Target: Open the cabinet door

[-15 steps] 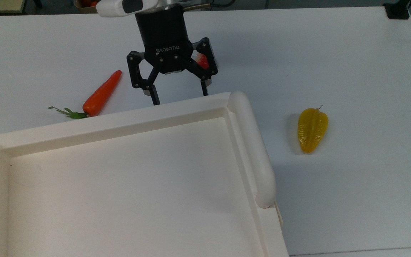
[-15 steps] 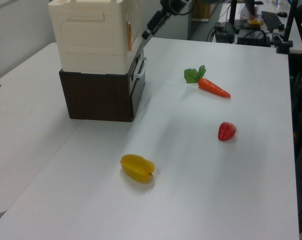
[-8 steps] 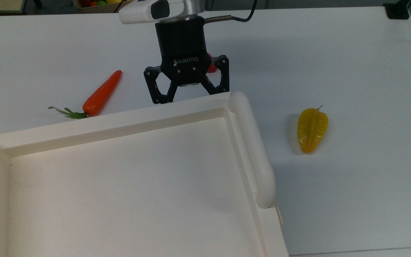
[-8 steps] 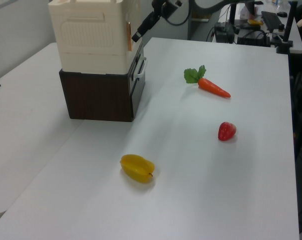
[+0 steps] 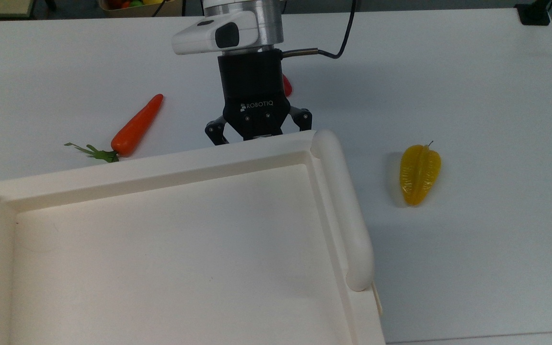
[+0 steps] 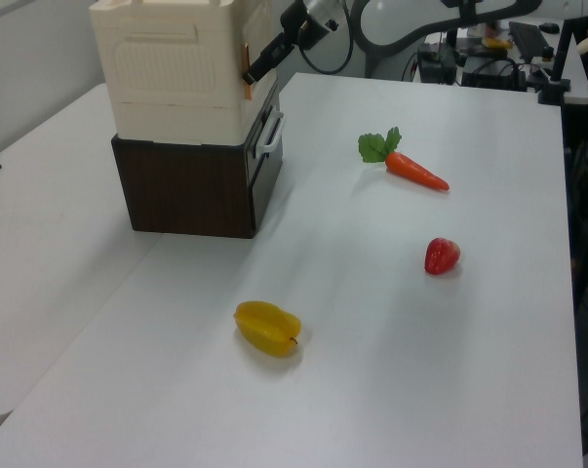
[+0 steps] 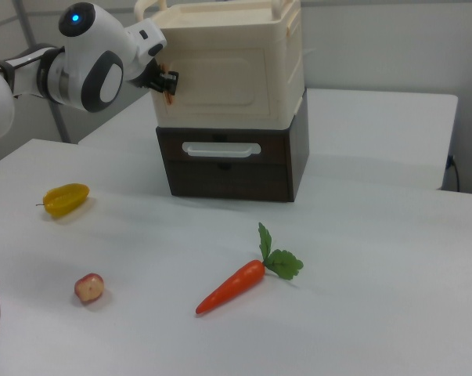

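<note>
The worktop is white and wide, with desks and cables behind it. One cabinet stands on a dark base (a drawer in its front), its door facing the right view. Loose around it lie one carrot, one strawberry and one yellow starfruit, all well apart. My end effector sits at the door's edge, at the right view's left; its fingers are slightly parted, and closing.
</note>
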